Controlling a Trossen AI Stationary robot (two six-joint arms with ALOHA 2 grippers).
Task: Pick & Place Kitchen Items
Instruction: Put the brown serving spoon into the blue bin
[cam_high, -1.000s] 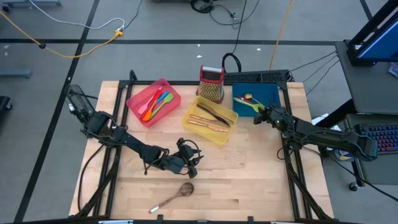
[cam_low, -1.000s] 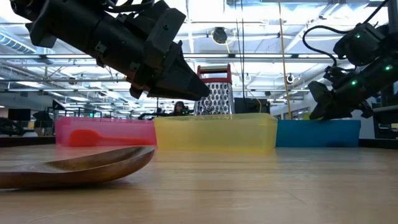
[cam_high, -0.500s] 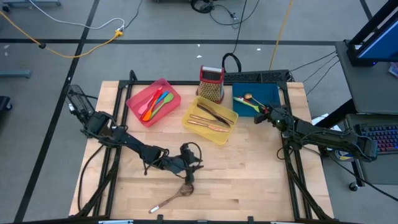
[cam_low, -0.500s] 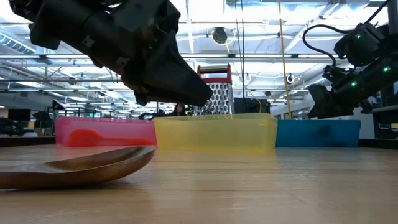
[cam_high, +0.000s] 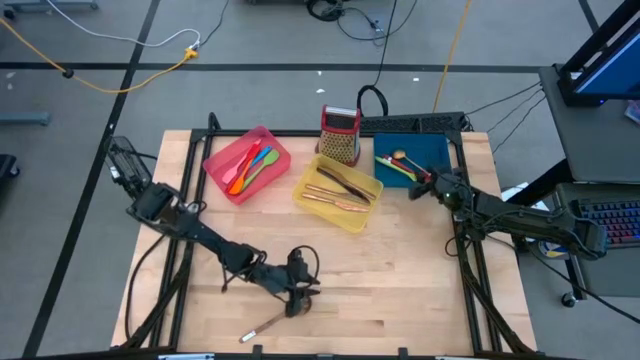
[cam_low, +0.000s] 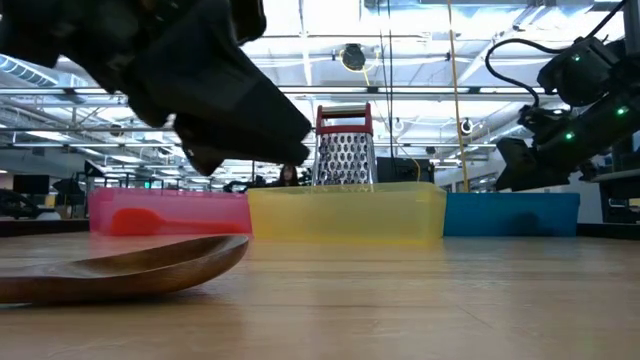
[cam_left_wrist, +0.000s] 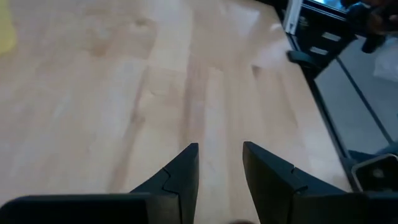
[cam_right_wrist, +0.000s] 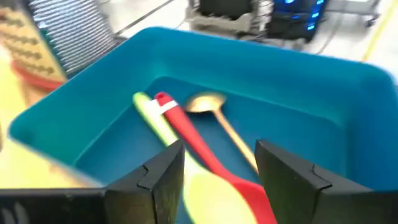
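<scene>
From above, a wooden table (cam_high: 400, 280) fills the middle of the frame. Three trays sit along its upper edge: a pink tray (cam_high: 215, 165) at upper left holding bright spatulas (cam_high: 252, 165), a yellow tray (cam_high: 312, 205) in the centre holding copper cutlery (cam_high: 335, 195), and a blue tray (cam_high: 440, 150) at upper right. A grater (cam_high: 340, 135) stands behind the yellow tray. The left gripper (cam_high: 297, 300) is at lower centre, right over the bowl of a wooden spoon (cam_high: 262, 325), whose handle points toward the lower left. The right gripper (cam_high: 422, 185) hovers at the blue tray's lower edge.

From table height, the wooden spoon (cam_low: 120, 268) lies flat at lower left, with the dark left arm above it (fingers pointing right). The right arm is at upper right, above the blue tray (cam_low: 510, 213).

Left wrist view: two dark fingers (cam_left_wrist: 183, 171) stand apart over bare wood, holding nothing.

Right wrist view: the fingers (cam_right_wrist: 283, 168) are spread wide, released, above the blue tray (cam_right_wrist: 74, 121). Inside lie a red spatula (cam_right_wrist: 199, 140), a green utensil (cam_right_wrist: 152, 118) beside it, and a brownish spoon (cam_right_wrist: 214, 112).
</scene>
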